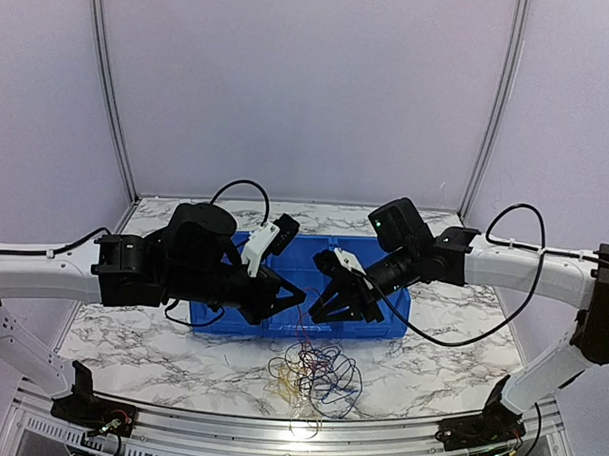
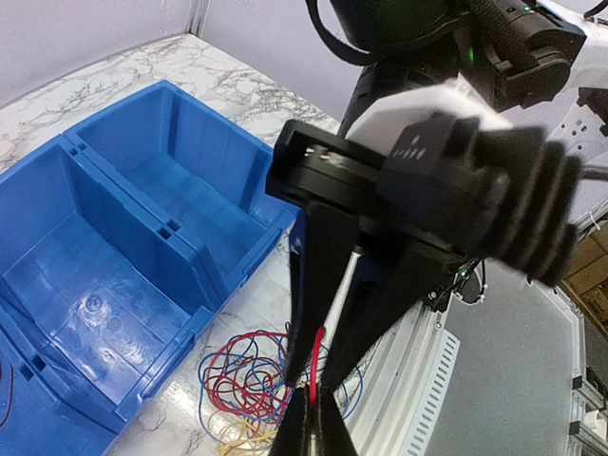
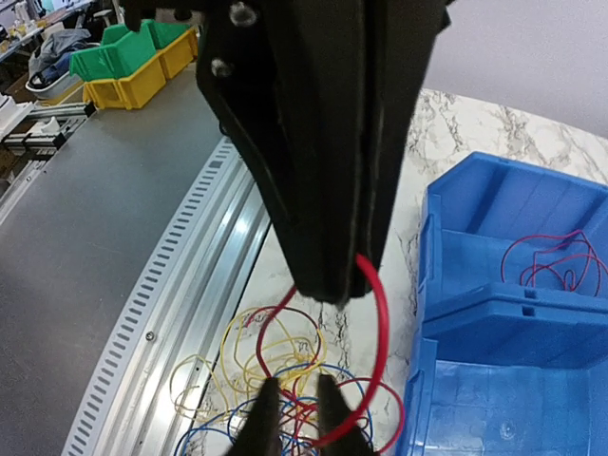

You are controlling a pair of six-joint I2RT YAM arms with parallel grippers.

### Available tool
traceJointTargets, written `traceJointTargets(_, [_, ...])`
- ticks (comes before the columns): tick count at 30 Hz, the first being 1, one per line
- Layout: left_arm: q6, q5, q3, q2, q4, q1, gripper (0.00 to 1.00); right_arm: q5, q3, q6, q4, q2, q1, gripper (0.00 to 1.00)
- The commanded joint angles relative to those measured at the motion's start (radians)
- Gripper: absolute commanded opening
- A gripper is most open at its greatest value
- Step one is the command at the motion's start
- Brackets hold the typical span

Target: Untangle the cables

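Where the two arms meet above the near wall of the blue bin point(image 1: 309, 253), the left end effector point(image 2: 310, 423) is seen with its fingers pressed together, clamped on a red cable point(image 3: 383, 323) right at their tips. From that grip the red cable is bowed outward in a wide loop and is carried down toward the heap below. The right end effector point(image 3: 300, 418) is held just under and in front of the left one, pointing mostly sideways, toward the left one. Its two fingers are set apart with a clear gap between them, and nothing is seen clamped in that gap. The lower run of the red loop is seen close to these fingers, but whether it is touched by them cannot be told. The cables point(image 1: 314, 373) are piled as a loose tangle of red, yellow, blue and pale loops on the marble bench point(image 1: 180, 354), between the blue bin and the metal rail point(image 3: 180, 285) along the near edge. A second red wire point(image 3: 546, 255) is found lying coiled inside one compartment of the blue bin, well apart from the heap. The other compartments shown in the left wrist view are seen bare, apart from a short red strand at that view's left edge.
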Motion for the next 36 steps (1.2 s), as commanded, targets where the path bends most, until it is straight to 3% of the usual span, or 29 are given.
traceJointTargets(1, [0.025, -0.047, 0.0, -0.056, -0.007, -0.003, 0.0, 0.039, 0.07, 0.036, 0.0, 0.001, 0.006, 0.0])
traceJointTargets(3, [0.032, -0.121, -0.011, -0.055, -0.003, -0.003, 0.03, 0.059, 0.083, 0.056, 0.007, -0.006, 0.005, 0.0])
traceJointTargets(7, [0.02, -0.156, -0.073, -0.037, 0.106, -0.003, 0.29, 0.051, 0.138, 0.107, -0.007, -0.006, 0.006, 0.0])
traceJointTargets(9, [-0.003, -0.155, -0.126, -0.027, 0.241, -0.003, 0.31, 0.041, 0.167, 0.129, -0.019, -0.002, 0.006, 0.0])
traceJointTargets(16, [-0.097, -0.189, -0.27, 0.066, 0.628, -0.003, 0.31, 0.03, 0.198, 0.145, -0.035, -0.014, 0.006, 0.0])
traceJointTargets(25, [-0.137, -0.112, -0.252, 0.261, 0.726, -0.02, 0.26, 0.03, 0.366, 0.102, -0.151, -0.043, 0.004, 0.0])
traceJointTargets(36, [-0.196, -0.059, -0.294, 0.399, 0.807, -0.024, 0.13, 0.007, 0.811, 0.083, -0.3, -0.057, -0.057, 0.0])
